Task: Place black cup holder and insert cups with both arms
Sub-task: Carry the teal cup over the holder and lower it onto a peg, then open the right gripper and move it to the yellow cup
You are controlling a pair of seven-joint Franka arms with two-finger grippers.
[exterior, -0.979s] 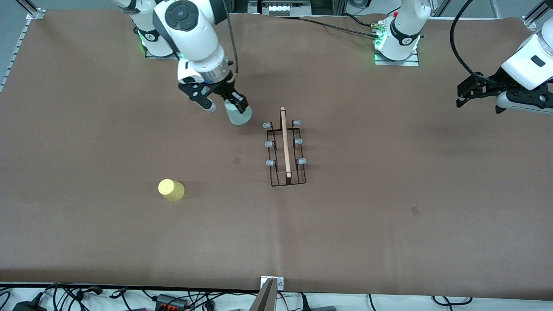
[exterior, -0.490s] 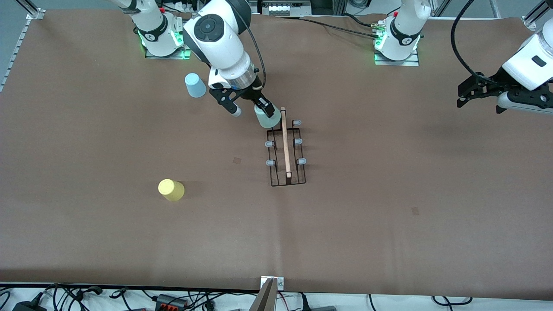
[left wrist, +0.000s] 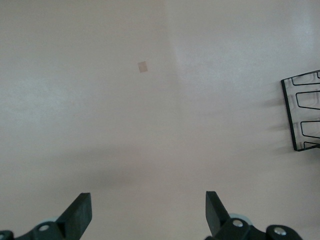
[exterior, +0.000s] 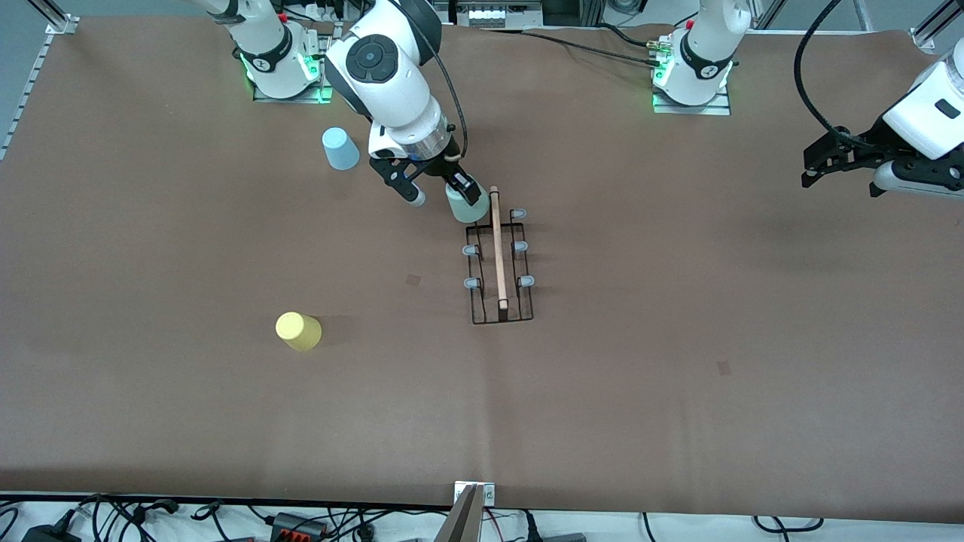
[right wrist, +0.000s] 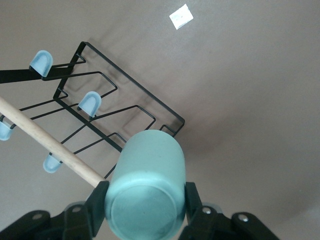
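Note:
The black cup holder (exterior: 498,260) stands mid-table, its wooden rod handle on top; it also shows in the right wrist view (right wrist: 115,107). My right gripper (exterior: 440,197) is shut on the mint green cup (exterior: 465,207), holding it upside down over the holder's end peg nearest the robots' bases; the cup shows at the lower middle of the right wrist view (right wrist: 146,187). The light blue cup (exterior: 340,148) stands upside down near the right arm's base. The yellow cup (exterior: 298,330) stands nearer the front camera. My left gripper (exterior: 836,158) is open and empty, waiting above the left arm's end of the table.
A corner of the holder (left wrist: 302,112) shows at the edge of the left wrist view. Small square marks (exterior: 413,279) lie on the brown table cover. Cables run along the table's front edge.
My right gripper has carried the mint green cup from beside the holder to over its end peg. The light blue cup has come into view as the arm moved off it.

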